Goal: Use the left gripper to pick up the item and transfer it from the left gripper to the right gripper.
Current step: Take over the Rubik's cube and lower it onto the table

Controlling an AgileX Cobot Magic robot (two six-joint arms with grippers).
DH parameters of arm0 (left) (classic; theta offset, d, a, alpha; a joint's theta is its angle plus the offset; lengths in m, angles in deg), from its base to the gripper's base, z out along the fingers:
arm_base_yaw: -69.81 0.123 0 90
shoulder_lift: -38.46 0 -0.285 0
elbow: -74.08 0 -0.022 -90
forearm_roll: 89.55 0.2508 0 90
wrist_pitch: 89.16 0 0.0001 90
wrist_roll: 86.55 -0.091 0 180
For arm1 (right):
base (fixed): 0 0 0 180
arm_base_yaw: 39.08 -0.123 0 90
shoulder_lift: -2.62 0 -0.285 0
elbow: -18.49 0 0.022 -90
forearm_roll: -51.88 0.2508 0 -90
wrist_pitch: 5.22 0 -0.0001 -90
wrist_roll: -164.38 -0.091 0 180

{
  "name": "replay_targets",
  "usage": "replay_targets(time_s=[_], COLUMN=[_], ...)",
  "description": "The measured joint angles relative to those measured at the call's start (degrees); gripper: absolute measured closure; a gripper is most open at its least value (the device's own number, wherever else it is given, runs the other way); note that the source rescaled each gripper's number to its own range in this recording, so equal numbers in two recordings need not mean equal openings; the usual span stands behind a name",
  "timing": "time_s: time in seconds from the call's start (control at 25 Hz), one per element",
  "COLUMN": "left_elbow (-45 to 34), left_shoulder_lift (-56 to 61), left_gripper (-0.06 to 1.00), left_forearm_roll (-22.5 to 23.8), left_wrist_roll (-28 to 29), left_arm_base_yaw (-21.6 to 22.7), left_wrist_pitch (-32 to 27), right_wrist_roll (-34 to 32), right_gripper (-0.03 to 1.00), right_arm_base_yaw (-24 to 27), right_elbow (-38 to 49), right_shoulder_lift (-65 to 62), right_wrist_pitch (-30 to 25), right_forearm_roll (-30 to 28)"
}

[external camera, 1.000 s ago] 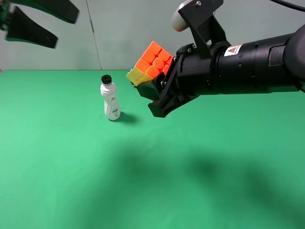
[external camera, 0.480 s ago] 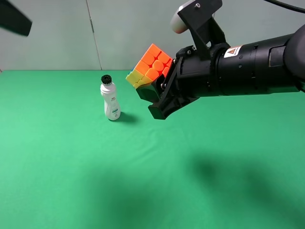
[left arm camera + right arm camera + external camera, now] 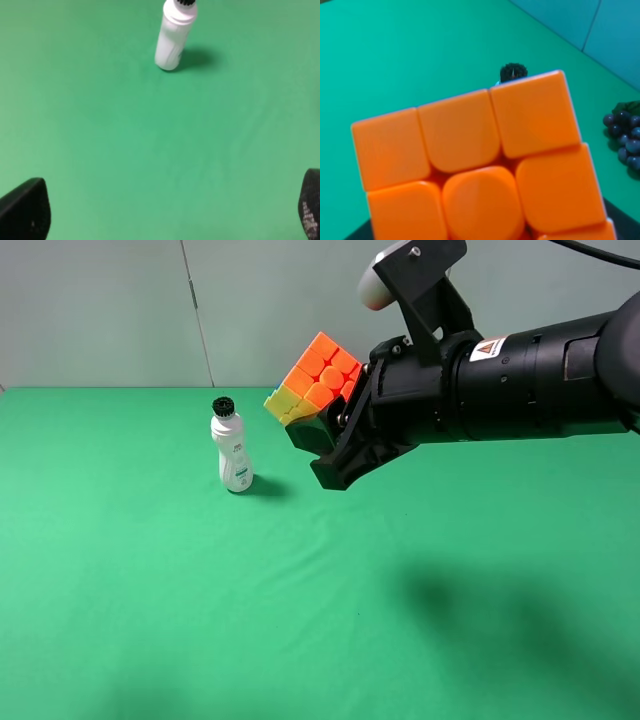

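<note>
Well, the right end effector is clenched on the cube, holding it tilted in the air above the green tabletop, orange face uppermost. Seen from the high camera, a white bottle with a black cap stands upright at about eight o'clock of the cube, apart from it. The left end effector hangs released, fingers spread wide over the tabletop. Dark grapes lie on the tabletop too.

Green cloth tabletop — lightly creased; pale grey panelled wall behind, evenly lit.
</note>
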Motion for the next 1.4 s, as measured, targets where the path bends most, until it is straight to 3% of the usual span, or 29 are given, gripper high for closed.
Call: replay_targets(time_s=[0.16, 0.4, 0.6, 1.16, 1.4], left_elbow=[-4.49, -8.74, -12.36, -13.75, -13.75], left_shoulder_lift=[12.19, 25.66, 30.48, 31.07, 31.07], left_gripper=[-0.05, -0.05, -0.05, -0.05, -0.05], left_forearm_roll=[2.66, 12.80, 19.20, 21.06, 21.06], left_wrist_roll=[5.24, 14.95, 18.34, 19.38, 19.38], left_arm_base_yaw=[0.00, 0.00, 0.00, 0.00, 0.00], left_wrist_pitch=[-0.80, -3.65, -6.19, -5.03, -5.03], right_wrist_roll=[-1.31, -1.45, -1.46, -1.64, -4.86], right_gripper=[0.97, 0.97, 0.97, 0.97, 0.97], right_arm_base_yaw=[0.00, 0.00, 0.00, 0.00, 0.95], right_elbow=[0.00, 0.00, 0.00, 0.00, 0.00], right_shoulder_lift=[0.00, 0.00, 0.00, 0.00, 0.00], right_wrist_pitch=[0.00, -0.05, -0.11, -3.28, -6.94], right_forearm_roll=[0.00, 0.00, 0.00, 0.00, -0.19])
